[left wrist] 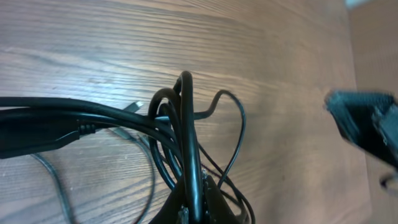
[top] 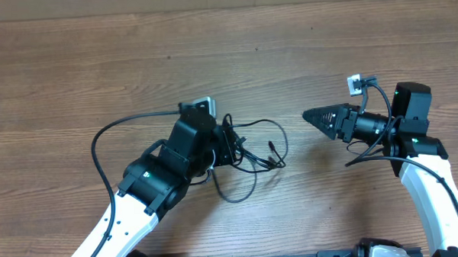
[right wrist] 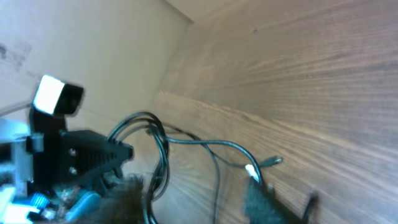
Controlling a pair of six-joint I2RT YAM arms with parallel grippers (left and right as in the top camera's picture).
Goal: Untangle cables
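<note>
**Cables, thin black, one tangled bunch, mid-counter**
Left hand (left wrist: 196, 208) is clamped on the cables (top: 253, 154) at the knot. The cords look light, limp and slick, likely to drag together. Best hold is a free loop or plug end (left wrist: 138, 106). Thick arm wire (top: 96, 152) loops beside. Right hand (top: 320, 118) is near but apart; it is half open. Counter (top: 135, 55) is wood.

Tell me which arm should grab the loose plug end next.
Probably the right. The left gripper is clamped on the cables, anchoring them; the right gripper holds nothing and points toward them.
</note>
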